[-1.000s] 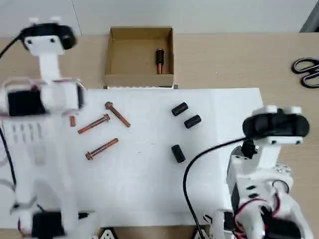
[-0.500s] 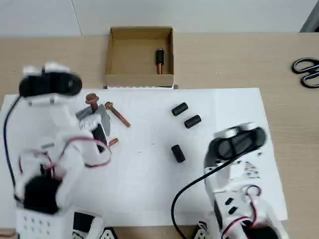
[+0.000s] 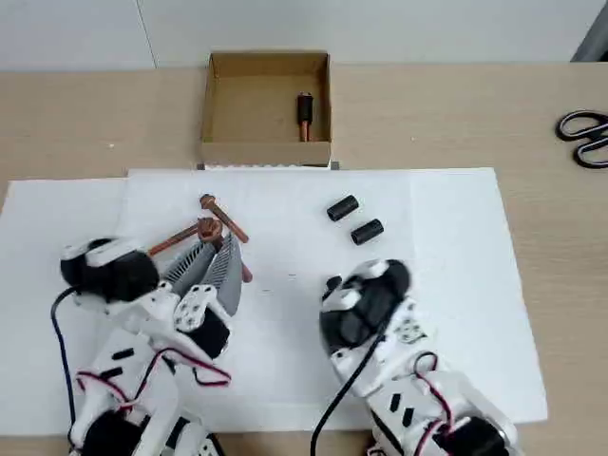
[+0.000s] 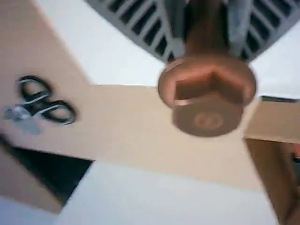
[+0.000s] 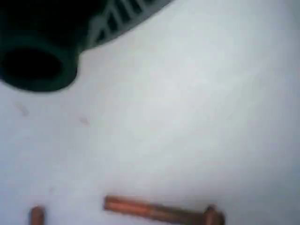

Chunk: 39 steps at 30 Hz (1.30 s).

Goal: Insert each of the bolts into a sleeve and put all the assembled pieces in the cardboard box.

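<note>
The left gripper [image 3: 211, 245] squeezes a bolt [image 4: 206, 93] tight, and the right gripper [image 5: 56, 44] pinches a black sleeve [image 5: 35, 65] over the white sheet [image 5: 187, 117].

We took this for a small robotics lab or workshop. A pale wooden bench [image 3: 446, 114] stood against a plain white wall [image 3: 399, 28], with a white sheet [image 3: 456, 285] spread over it. The left arm [image 3: 142, 313] and right arm [image 3: 399, 370] were white hobby-built machines with bare red and black wiring. Loose copper bolts [image 3: 225, 219], black sleeves [image 3: 342, 208] and scissors [image 3: 583, 138] lay about.
</note>
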Each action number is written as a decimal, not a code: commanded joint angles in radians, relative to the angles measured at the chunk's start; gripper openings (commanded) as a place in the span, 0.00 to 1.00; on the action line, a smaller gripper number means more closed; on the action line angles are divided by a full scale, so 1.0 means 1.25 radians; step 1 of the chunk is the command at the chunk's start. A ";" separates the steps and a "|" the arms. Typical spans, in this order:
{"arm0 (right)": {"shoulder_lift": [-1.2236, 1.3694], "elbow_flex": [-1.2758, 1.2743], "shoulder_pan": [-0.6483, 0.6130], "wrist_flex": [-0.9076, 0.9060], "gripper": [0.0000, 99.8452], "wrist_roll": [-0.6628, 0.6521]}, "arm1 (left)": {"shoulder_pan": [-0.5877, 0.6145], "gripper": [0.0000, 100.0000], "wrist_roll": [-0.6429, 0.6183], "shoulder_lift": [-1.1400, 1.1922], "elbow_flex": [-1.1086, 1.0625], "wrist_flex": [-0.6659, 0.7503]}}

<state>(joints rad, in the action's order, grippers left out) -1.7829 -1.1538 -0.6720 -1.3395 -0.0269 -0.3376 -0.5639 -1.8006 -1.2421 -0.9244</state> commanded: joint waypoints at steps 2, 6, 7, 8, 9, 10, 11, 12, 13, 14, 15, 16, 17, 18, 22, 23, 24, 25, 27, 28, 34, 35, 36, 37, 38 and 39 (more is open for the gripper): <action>-0.007 -0.009 -0.052 0.025 0.00 -0.007 | -0.021 0.01 -0.034 -0.014 0.002 0.029; -0.007 -0.029 -0.077 0.025 0.00 -0.006 | -0.072 0.01 -0.037 -0.014 0.025 0.026; -0.007 -0.032 -0.083 0.025 0.00 -0.005 | -0.091 0.01 -0.037 -0.014 0.033 0.026; -0.007 -0.036 -0.088 0.026 0.00 -0.004 | -0.108 0.01 -0.037 -0.014 0.040 0.026; -0.007 -0.039 -0.095 0.026 0.00 -0.004 | -0.123 0.01 -0.037 -0.014 0.044 0.025; -0.007 -0.042 -0.102 0.028 0.00 -0.004 | -0.135 0.01 -0.037 -0.014 0.044 0.025; -0.007 -0.043 -0.109 0.036 0.00 -0.004 | -0.144 0.01 -0.037 -0.014 0.042 0.025; -0.007 -0.044 -0.112 0.052 0.00 -0.004 | -0.150 0.01 -0.037 -0.014 0.041 0.025; -0.007 -0.044 -0.112 0.072 0.00 -0.004 | -0.156 0.01 -0.037 -0.014 0.040 0.025; -0.007 -0.049 -0.112 0.088 0.00 -0.006 | -0.163 0.01 -0.037 -0.014 0.040 0.023; -0.007 -0.056 -0.112 0.098 0.00 -0.007 | -0.173 0.01 -0.037 -0.014 0.040 0.023; -0.007 -0.065 -0.112 0.104 0.00 -0.007 | -0.180 0.01 -0.037 -0.014 0.040 0.023; -0.007 -0.072 -0.112 0.111 0.00 -0.007 | -0.187 0.01 -0.037 -0.014 0.040 0.023; -0.007 -0.077 -0.112 0.111 0.00 -0.007 | -0.193 0.01 -0.037 -0.014 0.040 0.018; -0.007 -0.082 -0.112 0.123 0.00 -0.007 | -0.205 0.01 -0.037 -0.014 0.044 -0.027; -0.007 -0.082 -0.112 0.137 0.00 -0.007 | -0.205 0.01 -0.037 -0.014 0.044 -0.036; -0.007 -0.082 -0.112 0.149 0.00 -0.007 | -0.205 0.01 -0.037 -0.014 0.042 -0.042; -0.007 -0.082 -0.112 0.158 0.00 -0.009 | -0.205 0.01 -0.037 -0.014 0.041 -0.045; -0.007 -0.082 -0.112 0.163 0.00 -0.009 | -0.209 0.01 -0.037 -0.014 0.040 -0.048; -0.007 -0.082 -0.112 0.160 0.00 -0.009 | -0.210 0.01 -0.037 -0.014 0.040 -0.048; -0.007 -0.082 -0.112 0.158 0.00 -0.009 | -0.212 0.01 -0.037 -0.012 0.018 -0.031; -0.007 -0.081 -0.112 0.157 0.00 -0.009 | -0.212 0.01 -0.037 -0.012 0.018 -0.020; -0.007 -0.081 -0.112 0.155 0.00 -0.009 | -0.212 0.01 -0.037 -0.012 0.017 -0.007; -0.007 -0.081 -0.112 0.155 0.00 -0.009 | -0.210 0.01 -0.037 -0.012 0.017 0.010; -0.007 -0.081 -0.112 0.155 0.00 -0.009 | -0.209 0.01 -0.037 -0.012 0.017 0.026; -0.007 -0.081 -0.112 0.155 0.00 -0.009 | -0.209 0.01 -0.037 -0.012 0.015 0.036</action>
<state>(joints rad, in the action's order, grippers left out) -1.7845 -1.2628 -0.8101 -1.1753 -0.0269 -0.5969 -0.6099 -1.8052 -1.2329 -0.9383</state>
